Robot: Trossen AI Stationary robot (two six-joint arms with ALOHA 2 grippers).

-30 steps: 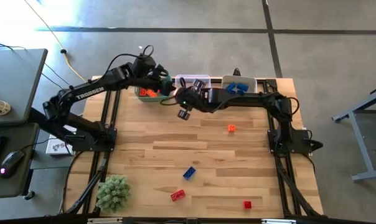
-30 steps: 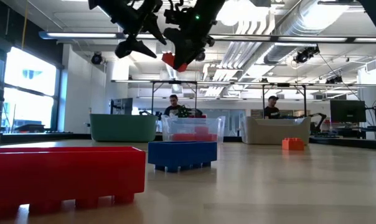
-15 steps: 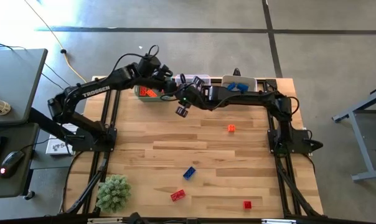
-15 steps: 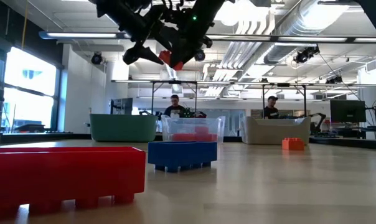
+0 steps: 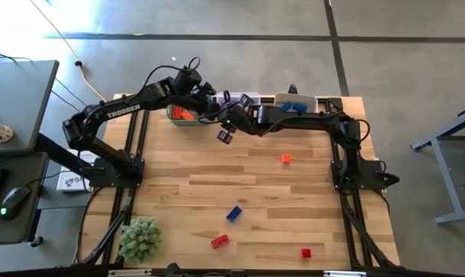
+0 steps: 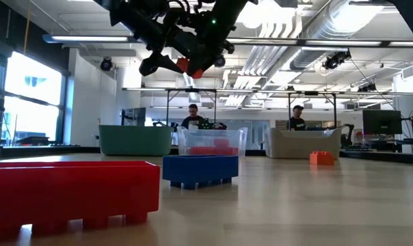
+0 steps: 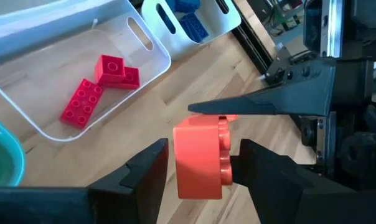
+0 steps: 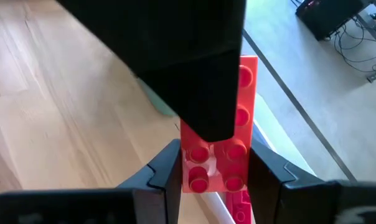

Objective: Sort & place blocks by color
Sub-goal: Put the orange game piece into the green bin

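Observation:
My right gripper (image 8: 216,171) is shut on an orange studded block (image 8: 218,149) and holds it high over the table's far middle (image 6: 185,65), in front of the bins. My left gripper (image 7: 203,158) is open. Its two fingers stand close on either side of that same block (image 7: 197,158), and I cannot tell whether they touch it. Loose blocks lie on the table: an orange one (image 5: 286,159), a blue one (image 5: 233,214) and two red ones (image 5: 219,241) (image 5: 306,252). My right gripper pinches the orange block between its two fingers (image 8: 166,171), which press on its two opposite sides (image 8: 191,165). The fingers come from the table's right. The block is lifted clear, well above the table. My left gripper's finger hides its far end in the right wrist view.
Three bins stand along the far edge: a green one (image 5: 182,114) with orange blocks, a clear one (image 7: 113,93) with red blocks, a white one (image 5: 296,104) with blue blocks. A green spiky ball (image 5: 140,237) sits near the left near corner. People sit beyond the table.
My left gripper has moved toward the table's right and a little down, closing in on the orange block until its open fingers stand around it. My right gripper has kept the block nearly still in the air.

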